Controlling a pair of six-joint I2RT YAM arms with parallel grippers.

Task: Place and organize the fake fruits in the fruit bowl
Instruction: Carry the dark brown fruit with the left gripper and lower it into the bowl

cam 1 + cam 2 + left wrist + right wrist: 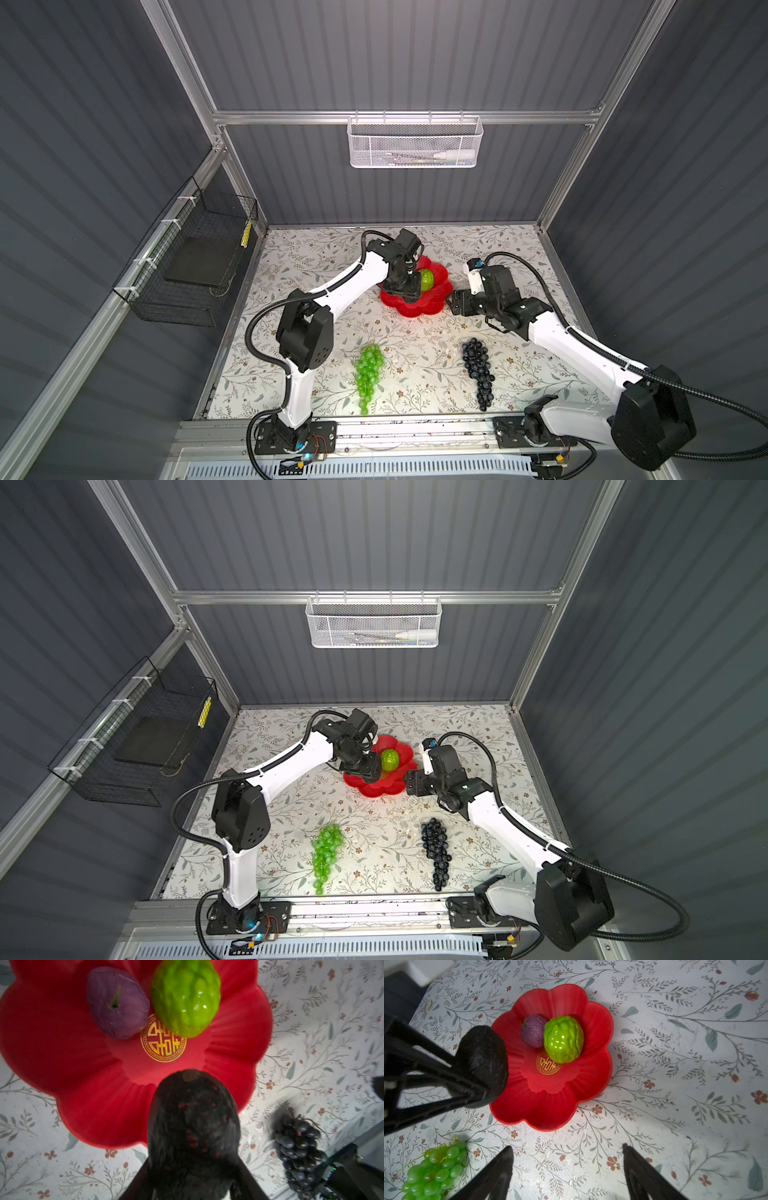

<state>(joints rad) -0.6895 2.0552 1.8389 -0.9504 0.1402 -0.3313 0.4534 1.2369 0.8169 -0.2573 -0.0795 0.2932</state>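
Top views, left to right: the green grape bunch (368,376) is laid on the worktop (415,353), the black oval (193,1126) is clamped in the left hand (477,1076) over the rim of the fruit bowl (419,309) (purple ball (532,1030) and lime-green fruit (426,280) touching inside), the right hand (451,303) is held wide and empty, and the dark grape bunch (478,370) is laid on the worktop.

A white mesh basket (365,145) hangs from the aluminium rail (282,117) on the back wall in both top views, with a white bottle (455,155) lying on its side inside. A black wire basket (183,307), tied to the left side rail, holds a dark flat slab (199,262) and a yellow tag (247,235). The tabletop (415,361) bears a pale print of leaves and small flowers
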